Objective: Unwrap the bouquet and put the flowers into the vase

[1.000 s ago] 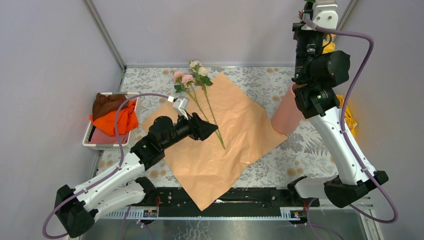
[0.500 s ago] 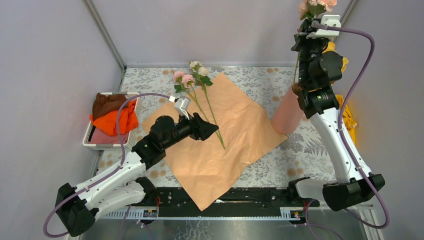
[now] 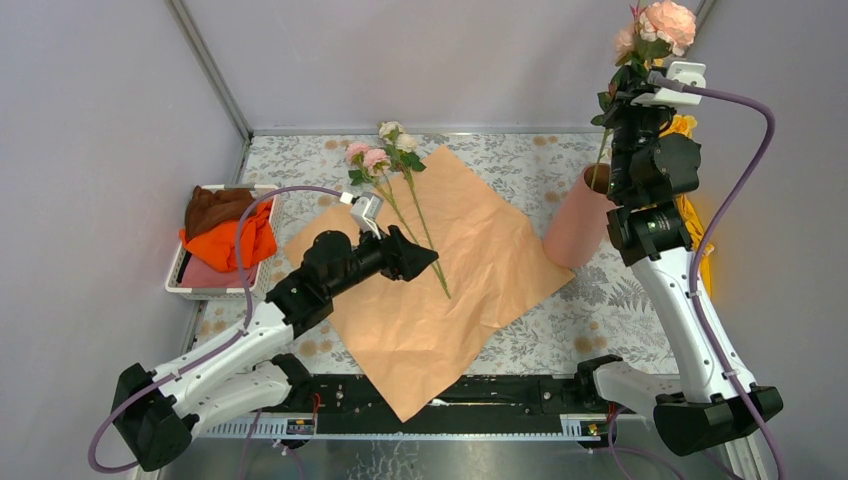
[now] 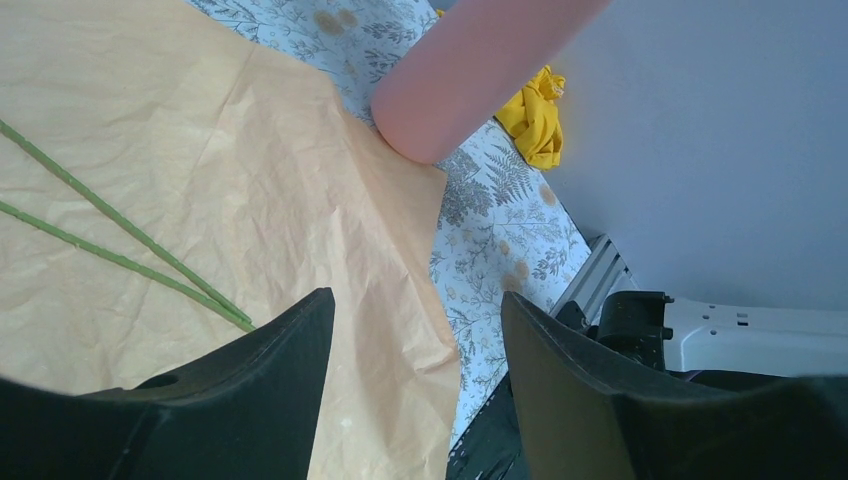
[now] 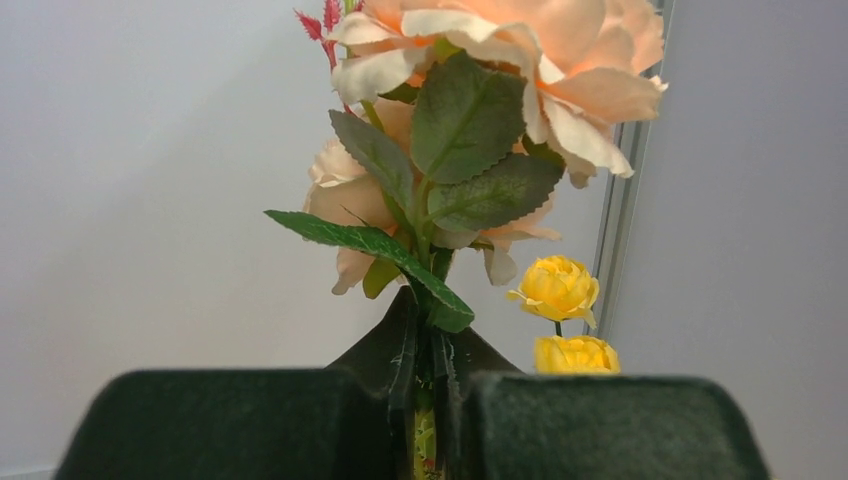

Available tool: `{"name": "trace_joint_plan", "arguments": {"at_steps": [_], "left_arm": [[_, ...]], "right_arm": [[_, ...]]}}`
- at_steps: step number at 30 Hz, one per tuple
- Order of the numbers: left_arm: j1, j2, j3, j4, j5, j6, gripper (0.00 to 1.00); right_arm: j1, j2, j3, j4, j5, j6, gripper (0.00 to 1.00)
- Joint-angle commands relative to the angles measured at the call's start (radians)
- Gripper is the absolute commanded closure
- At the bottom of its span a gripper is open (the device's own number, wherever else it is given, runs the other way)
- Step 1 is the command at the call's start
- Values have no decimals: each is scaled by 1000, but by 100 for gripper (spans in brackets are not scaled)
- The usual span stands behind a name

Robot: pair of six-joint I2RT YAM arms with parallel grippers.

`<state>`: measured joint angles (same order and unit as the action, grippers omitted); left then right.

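Right tool (image 5: 425,405) lifted, pinching stem of ruffled peach rose (image 5: 500,45)

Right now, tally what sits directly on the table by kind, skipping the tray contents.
Flower stems, lying on the paper: 2
Paper sheet: 1
Vase: 1
Tray: 1
Yellow cloth: 1
Total: 6

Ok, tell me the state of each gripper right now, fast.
Left gripper: open, holding nothing, over the wrapping paper.
Right gripper: shut on the stems of the flowers.
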<state>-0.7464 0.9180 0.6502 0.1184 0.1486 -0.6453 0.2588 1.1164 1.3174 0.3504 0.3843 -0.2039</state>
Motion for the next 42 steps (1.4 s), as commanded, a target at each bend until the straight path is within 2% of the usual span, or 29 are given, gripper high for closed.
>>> {"name": "trace_joint_plan", "arguments": {"at_steps": [1, 8, 13, 17, 27, 34, 39, 42], "left_arm": [[-6, 10, -1, 57, 13, 0, 31], [-7, 19, 4, 62, 19, -1, 31], [-6, 25, 6, 64, 21, -1, 31], [-7, 27, 3, 67, 20, -4, 31], [-6, 27, 2, 64, 8, -15, 31], [-6, 39, 21, 4, -84, -36, 30], [-5, 57, 39, -30, -144, -65, 31], [-3, 62, 62, -72, -203, -70, 30]], "right_arm": [[-6, -26, 4, -18, 33, 33, 85], [-6, -39, 6, -52, 34, 49, 30], [-6, -47, 21, -78, 49, 59, 18], [-6, -74, 22, -86, 47, 75, 3], [-6, -142, 93, -197, -69, 152, 0], [-6, -164, 174, -265, -295, 284, 0], [-4, -58, 377, -403, -499, 384, 4], [-4, 4, 444, -433, -563, 429, 7]]}}
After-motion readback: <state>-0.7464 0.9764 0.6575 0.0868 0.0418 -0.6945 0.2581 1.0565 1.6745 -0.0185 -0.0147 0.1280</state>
